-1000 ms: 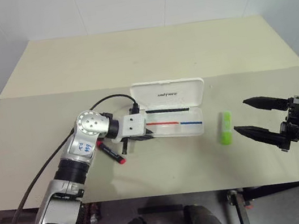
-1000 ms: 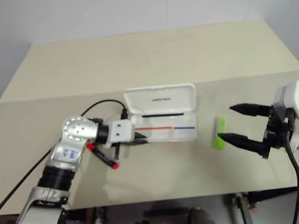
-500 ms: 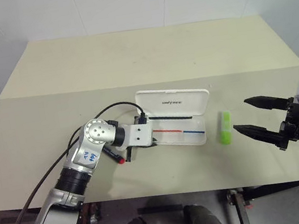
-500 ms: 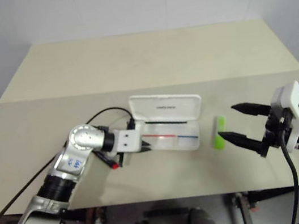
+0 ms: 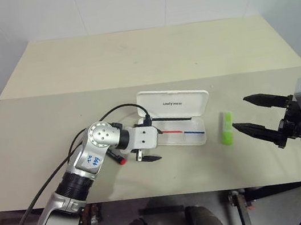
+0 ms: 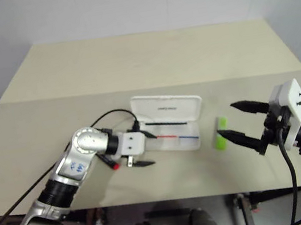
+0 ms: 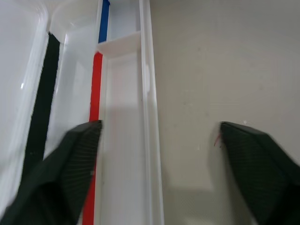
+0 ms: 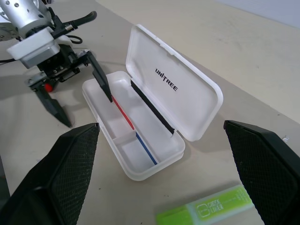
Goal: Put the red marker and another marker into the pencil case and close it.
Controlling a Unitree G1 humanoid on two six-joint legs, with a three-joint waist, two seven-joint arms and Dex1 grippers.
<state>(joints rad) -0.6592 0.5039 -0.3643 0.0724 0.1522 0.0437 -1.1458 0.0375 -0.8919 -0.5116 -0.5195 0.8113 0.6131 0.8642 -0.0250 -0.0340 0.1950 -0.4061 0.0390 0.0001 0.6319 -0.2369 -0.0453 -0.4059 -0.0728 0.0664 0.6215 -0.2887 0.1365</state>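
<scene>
While the left gripper (image 8: 77,89) straddles the pencil case's (image 8: 140,154) wall (jaws apart).

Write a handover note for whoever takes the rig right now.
Left hand: open, empty, straddling the near wall of the pencil case, one finger inside.
Right hand: open, empty, held well above the table.
Pencil case: on the table, lid up, tray empty.
Red marker: on the table by the left wrist, partly hidden by the arm.
Highlighter: on the table right of the case.
Done: case is open.
Left: both markers in, lid shut.
</scene>
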